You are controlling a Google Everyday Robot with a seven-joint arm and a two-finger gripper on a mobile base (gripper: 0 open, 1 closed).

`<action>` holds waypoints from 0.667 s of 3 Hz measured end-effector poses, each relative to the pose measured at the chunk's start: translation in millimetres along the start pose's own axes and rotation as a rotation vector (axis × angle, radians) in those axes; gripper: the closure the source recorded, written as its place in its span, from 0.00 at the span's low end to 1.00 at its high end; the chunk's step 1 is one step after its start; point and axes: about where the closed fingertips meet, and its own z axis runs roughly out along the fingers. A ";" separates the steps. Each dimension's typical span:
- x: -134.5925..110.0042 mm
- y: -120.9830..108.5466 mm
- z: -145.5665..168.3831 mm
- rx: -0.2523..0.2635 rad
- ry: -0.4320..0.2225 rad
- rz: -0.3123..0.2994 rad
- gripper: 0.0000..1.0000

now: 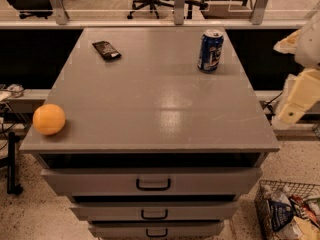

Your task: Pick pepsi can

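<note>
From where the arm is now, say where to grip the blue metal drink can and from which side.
Probably grip the blue cylindrical metal drink can across its side wall, mid-height, coming from its right: it stands upright near the far right of the grey cabinet top, and the gripper hangs off that right edge, apart from it.

gripper (294, 109) cut off, right edge

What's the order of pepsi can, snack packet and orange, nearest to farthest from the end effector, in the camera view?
The end effector hangs off the right edge of the table.
1. pepsi can, back right of the top.
2. snack packet, back left.
3. orange, front left edge.
</note>
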 end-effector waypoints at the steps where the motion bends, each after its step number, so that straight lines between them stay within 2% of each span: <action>1: 8.8 -41.4 31.9 0.046 -0.108 0.076 0.00; 2: 0.6 -91.2 61.3 0.103 -0.261 0.156 0.00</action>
